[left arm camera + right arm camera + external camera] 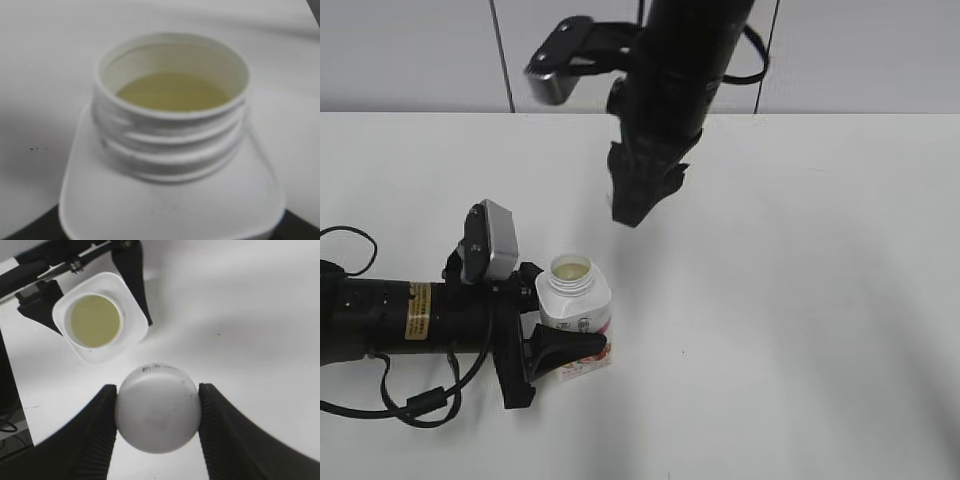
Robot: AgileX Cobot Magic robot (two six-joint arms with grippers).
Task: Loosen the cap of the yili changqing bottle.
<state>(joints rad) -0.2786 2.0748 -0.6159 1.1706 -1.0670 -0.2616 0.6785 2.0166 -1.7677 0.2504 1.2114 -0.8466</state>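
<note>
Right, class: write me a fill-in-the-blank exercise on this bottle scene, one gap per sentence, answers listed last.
1. The cap is gripped by the ______ gripper.
2. The bottle stands upright, clamped by the ______ gripper.
3. The bottle's threaded neck is ______, showing yellowish liquid inside.
4. In the exterior view, the cap-holding gripper is ______ the table, not resting on it.

Missing words: right; left; open; above
</note>
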